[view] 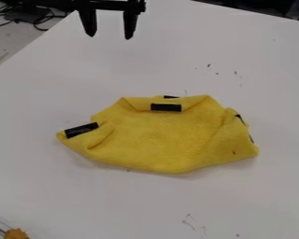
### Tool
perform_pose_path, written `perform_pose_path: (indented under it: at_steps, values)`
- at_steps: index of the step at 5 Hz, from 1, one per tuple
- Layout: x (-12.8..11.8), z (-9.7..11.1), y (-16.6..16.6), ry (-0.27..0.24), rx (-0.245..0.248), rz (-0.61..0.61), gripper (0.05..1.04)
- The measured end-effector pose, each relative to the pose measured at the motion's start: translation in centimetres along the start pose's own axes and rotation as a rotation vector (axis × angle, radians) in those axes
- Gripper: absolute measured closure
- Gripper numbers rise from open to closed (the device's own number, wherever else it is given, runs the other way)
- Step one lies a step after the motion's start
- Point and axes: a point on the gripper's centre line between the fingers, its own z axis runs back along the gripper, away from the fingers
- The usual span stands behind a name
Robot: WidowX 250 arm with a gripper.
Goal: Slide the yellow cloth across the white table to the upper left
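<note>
Yellow cloth (161,142) lies rumpled on the white worktop (64,198), nearer the camera than the claw (110,37), whose fingers stand wide apart with nothing between them. A sound pinch probably calls for centring the claw over a raised fold near a black strip (81,130) and closing gently, without scraping the worktop.

We are looking down on a white tabletop (58,200) spreading across most of the frame, its left edge slanting up toward the right. Small dark marks (209,65) are dotting it at upper right and near the bottom. Beyond that edge, we are seeing greyish floor (11,46), where dark cables (42,29) are curling at upper left. Soft light is falling over the tabletop.
</note>
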Motion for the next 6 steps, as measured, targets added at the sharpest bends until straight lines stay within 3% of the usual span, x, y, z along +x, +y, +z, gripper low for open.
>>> perform_pose_path:
  at_steps: [1,2,3,4,5,6]
  values:
    - [-0.3,-1.6,-0.2,0.047,-0.001,0.003,0.084]
    - [-1.5,-3.5,-2.3,0.07,-0.045,-0.018,0.084]
    - [-2.6,-4.7,-4.9,0.073,-0.06,-0.057,0.084]
    - [-4.3,-6.0,-7.0,0.11,-0.085,-0.067,0.084]
    - [-6.6,-7.6,-7.8,0.112,-0.101,-0.08,0.084]
    - [-7.2,-8.2,-7.7,0.104,-0.096,-0.062,0.084]
